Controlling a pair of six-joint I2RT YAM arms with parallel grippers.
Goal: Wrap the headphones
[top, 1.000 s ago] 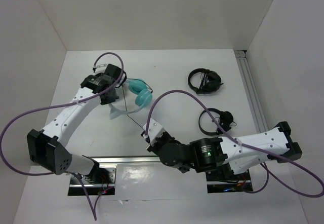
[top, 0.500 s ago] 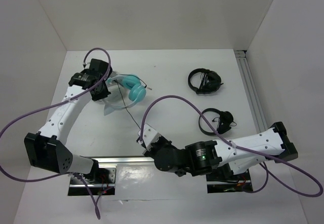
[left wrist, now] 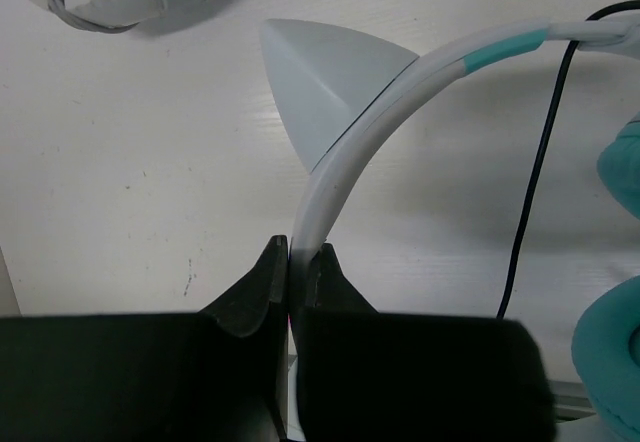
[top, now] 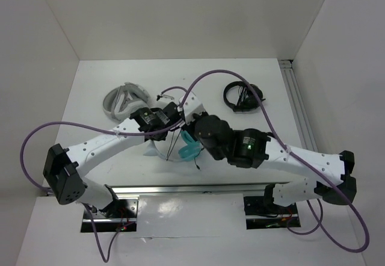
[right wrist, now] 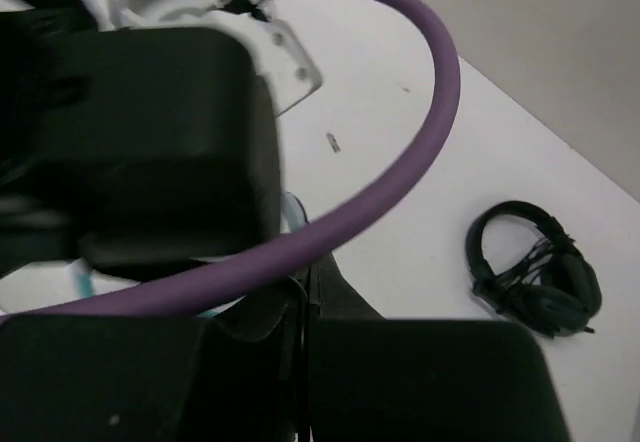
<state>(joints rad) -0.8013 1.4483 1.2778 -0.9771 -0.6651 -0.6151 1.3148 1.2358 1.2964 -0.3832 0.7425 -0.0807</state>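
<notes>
Clamping the headphones' (top: 188, 149) stiff, likely light headband (left wrist: 340, 147), left fingers (left wrist: 258, 290) hold well; right fingers (right wrist: 335, 302) are closed, holding the cable; it runs at three o'clock.

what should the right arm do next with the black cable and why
Probably carry the thin black cable one turn around the pale curved headband: the left gripper pins that headband, the right gripper is shut, and it holds the cable.
</notes>
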